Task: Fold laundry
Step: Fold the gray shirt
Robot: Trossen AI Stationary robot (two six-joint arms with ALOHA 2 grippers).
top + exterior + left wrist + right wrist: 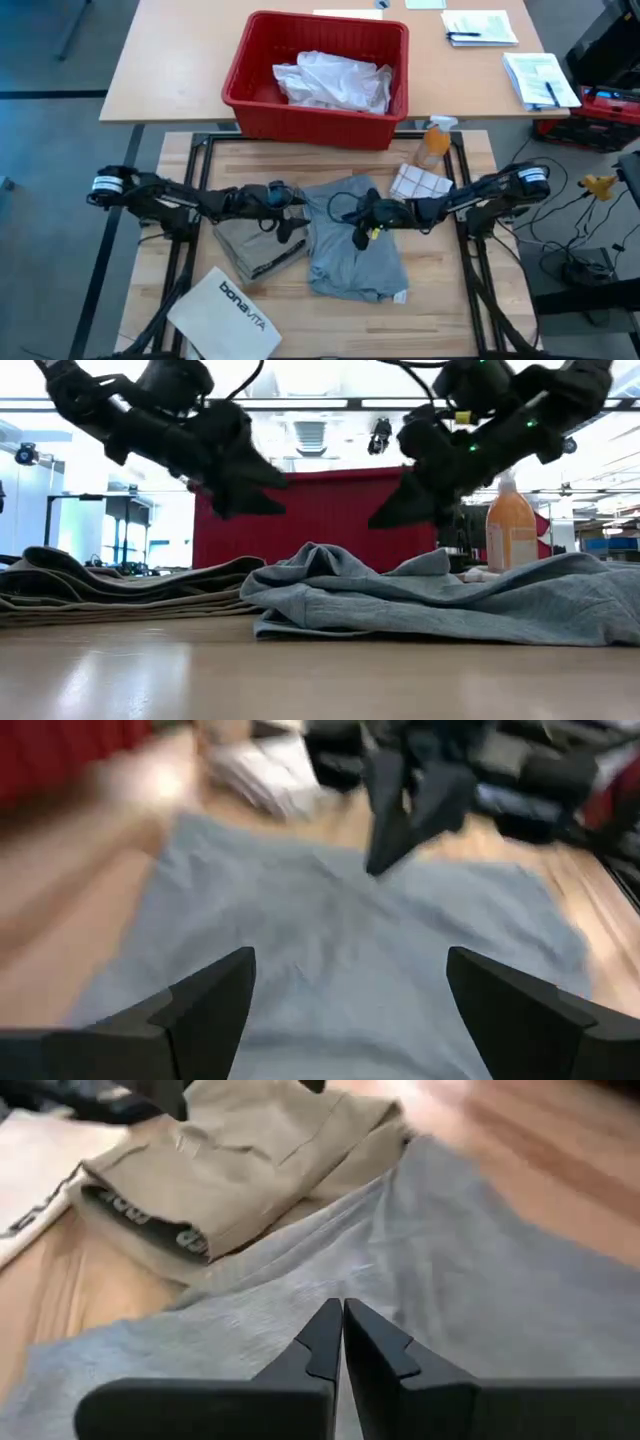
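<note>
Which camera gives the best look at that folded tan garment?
The right wrist view: the khaki-tan piece fills its upper part, folds and label visible. The high view shows it small, beside the grey T-shirt. The low view shows only its stacked edge. The left wrist view misses it.

Soft matt grey T-shirt [352, 240] cloth

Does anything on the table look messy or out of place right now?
The grey T-shirt lies rumpled and unfolded mid-table, its edge overlapping the folded khaki piece. Nothing looks spilled or damaged.
</note>
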